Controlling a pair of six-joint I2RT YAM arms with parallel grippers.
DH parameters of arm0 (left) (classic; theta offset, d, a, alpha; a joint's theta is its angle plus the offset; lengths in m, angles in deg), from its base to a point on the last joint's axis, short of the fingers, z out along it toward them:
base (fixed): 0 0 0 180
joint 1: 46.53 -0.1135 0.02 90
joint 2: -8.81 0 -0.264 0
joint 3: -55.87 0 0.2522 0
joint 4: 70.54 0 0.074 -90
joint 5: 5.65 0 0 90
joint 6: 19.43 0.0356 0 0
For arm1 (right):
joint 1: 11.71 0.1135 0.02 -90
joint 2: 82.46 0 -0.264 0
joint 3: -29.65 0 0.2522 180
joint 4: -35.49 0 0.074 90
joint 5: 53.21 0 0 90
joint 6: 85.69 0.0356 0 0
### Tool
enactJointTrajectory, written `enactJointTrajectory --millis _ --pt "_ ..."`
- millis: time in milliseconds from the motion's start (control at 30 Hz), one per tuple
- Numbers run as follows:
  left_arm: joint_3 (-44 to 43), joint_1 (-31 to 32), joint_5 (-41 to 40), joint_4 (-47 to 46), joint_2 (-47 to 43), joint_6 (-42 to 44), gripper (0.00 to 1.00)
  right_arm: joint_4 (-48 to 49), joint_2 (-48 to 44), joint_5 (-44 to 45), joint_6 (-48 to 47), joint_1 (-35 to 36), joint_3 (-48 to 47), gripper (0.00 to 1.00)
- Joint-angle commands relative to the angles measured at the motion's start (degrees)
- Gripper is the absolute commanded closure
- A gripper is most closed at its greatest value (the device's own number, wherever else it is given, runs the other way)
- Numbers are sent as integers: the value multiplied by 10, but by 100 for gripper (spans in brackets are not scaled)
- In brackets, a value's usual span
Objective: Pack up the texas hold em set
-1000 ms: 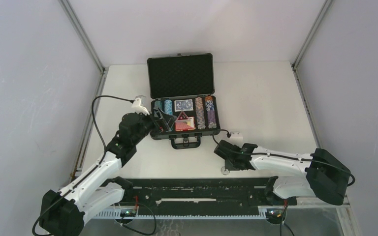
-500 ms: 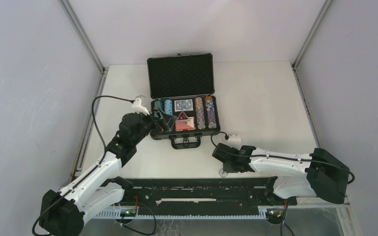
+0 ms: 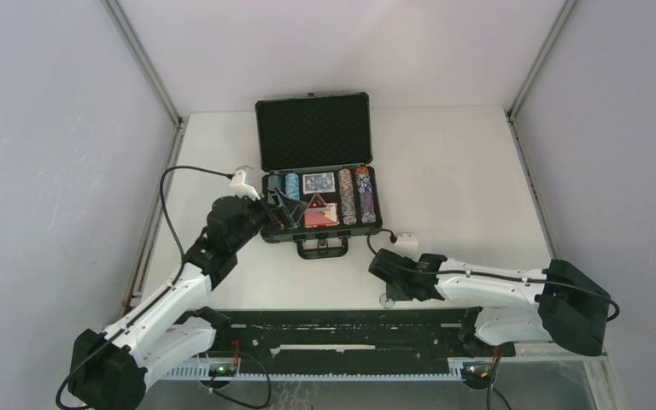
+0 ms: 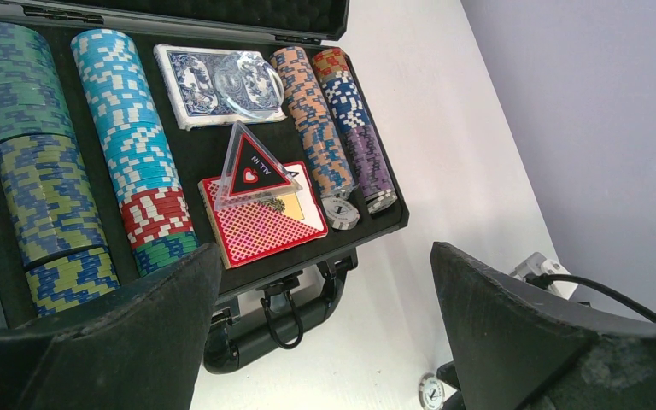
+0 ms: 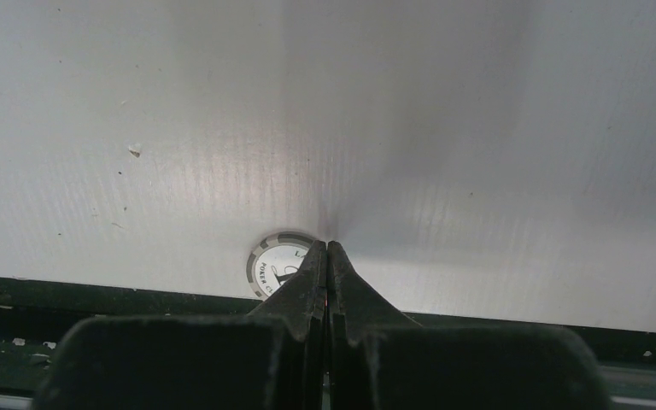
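The black briefcase [image 3: 313, 132] stands open at mid-table, lid up. Rows of coloured poker chips [image 4: 132, 145] fill it, with a blue deck [image 4: 192, 77] under a clear round button [image 4: 243, 73]. A red deck [image 4: 260, 222] carries a triangular button [image 4: 252, 166]. One grey chip [image 4: 340, 212] lies loose inside. My left gripper [image 4: 325, 256] hovers open over the case's front left corner, holding nothing. A grey-white poker chip [image 5: 278, 263] lies flat on the table near the front edge. My right gripper [image 5: 327, 245] is shut, its tips on the chip's right edge.
The case handle [image 4: 282, 316] sticks out toward the arms. A black rail [image 3: 342, 329] runs along the near table edge, right in front of the loose chip [image 3: 389, 298]. Grey walls enclose left, right and back.
My right gripper has shifted a little to the left, staying shut over the loose chip. The left arm has not moved.
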Motion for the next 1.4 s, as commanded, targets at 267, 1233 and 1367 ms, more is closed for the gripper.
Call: enactJointTrajectory --millis 267,1233,1367 --pt "11 4 5 -22 -2 -9 3 12 27 3 21 24 -3 100" --pt "11 5 -15 -15 -5 2 3 2 -75 19 -150 -14 -42 45" --pt "11 5 -27 -8 -12 9 3 1 -59 9 -208 31 -41 37"
